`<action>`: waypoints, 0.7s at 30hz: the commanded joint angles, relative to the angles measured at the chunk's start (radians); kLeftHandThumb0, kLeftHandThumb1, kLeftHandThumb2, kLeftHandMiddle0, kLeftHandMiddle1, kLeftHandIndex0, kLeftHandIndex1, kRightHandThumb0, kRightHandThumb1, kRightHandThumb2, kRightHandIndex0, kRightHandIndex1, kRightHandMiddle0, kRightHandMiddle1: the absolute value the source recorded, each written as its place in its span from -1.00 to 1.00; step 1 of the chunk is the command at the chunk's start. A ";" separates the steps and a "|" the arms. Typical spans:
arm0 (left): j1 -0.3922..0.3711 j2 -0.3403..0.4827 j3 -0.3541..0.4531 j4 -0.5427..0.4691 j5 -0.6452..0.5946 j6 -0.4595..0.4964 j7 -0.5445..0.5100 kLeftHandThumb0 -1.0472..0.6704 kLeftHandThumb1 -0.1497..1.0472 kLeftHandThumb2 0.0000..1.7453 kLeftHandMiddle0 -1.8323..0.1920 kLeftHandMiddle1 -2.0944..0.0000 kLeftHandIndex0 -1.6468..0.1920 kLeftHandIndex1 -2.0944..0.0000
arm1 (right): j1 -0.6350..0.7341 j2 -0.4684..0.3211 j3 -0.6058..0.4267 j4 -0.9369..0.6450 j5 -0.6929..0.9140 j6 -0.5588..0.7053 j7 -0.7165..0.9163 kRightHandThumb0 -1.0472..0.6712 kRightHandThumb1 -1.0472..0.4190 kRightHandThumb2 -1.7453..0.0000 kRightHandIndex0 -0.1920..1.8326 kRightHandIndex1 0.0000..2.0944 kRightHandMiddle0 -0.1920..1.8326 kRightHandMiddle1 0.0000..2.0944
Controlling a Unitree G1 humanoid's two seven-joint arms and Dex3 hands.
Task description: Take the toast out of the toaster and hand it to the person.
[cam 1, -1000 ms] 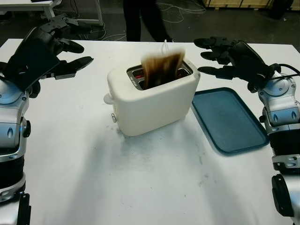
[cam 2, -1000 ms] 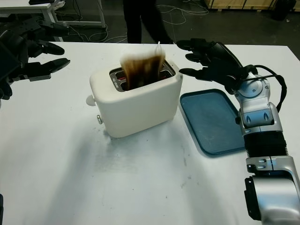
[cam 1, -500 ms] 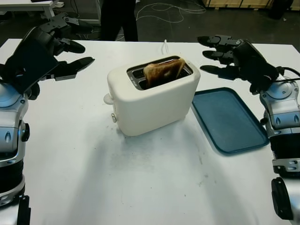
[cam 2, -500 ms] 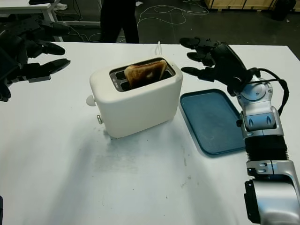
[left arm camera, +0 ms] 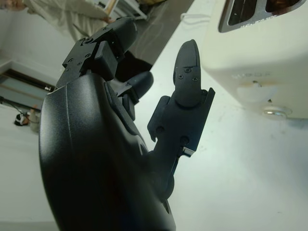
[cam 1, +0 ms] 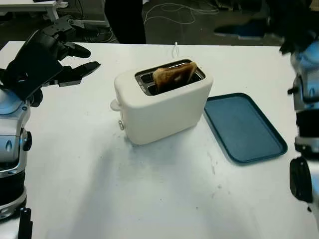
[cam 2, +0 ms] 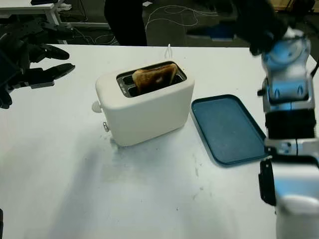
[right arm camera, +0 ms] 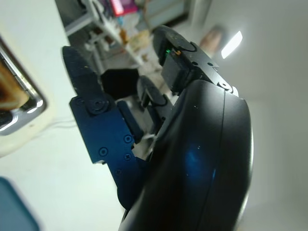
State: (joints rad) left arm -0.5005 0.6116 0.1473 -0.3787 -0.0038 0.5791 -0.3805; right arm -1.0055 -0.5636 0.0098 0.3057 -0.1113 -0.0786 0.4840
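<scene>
One toast sits in the toaster, apart from the left robot hand.

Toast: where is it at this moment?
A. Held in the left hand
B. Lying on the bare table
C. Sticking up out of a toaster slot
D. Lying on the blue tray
C: the toast stands tilted in a slot of the white toaster; the blue tray holds nothing, and the open left hand is up to the toaster's left.

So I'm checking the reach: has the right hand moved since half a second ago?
Yes. The right hand has gone up and back, away from the toaster, and now sits high beyond the tray. It holds nothing.
</scene>
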 commanded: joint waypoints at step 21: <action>0.007 0.002 0.007 0.001 -0.003 -0.016 0.004 -0.07 0.54 -0.53 0.71 -0.04 0.54 0.29 | -0.072 0.035 0.312 0.147 -0.332 -0.275 0.053 -0.43 -0.38 1.00 -0.08 0.13 0.20 -1.00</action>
State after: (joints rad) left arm -0.5005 0.6123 0.1485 -0.3733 -0.0043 0.5723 -0.3805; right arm -1.0714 -0.5355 0.3213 0.4569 -0.4314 -0.3503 0.5494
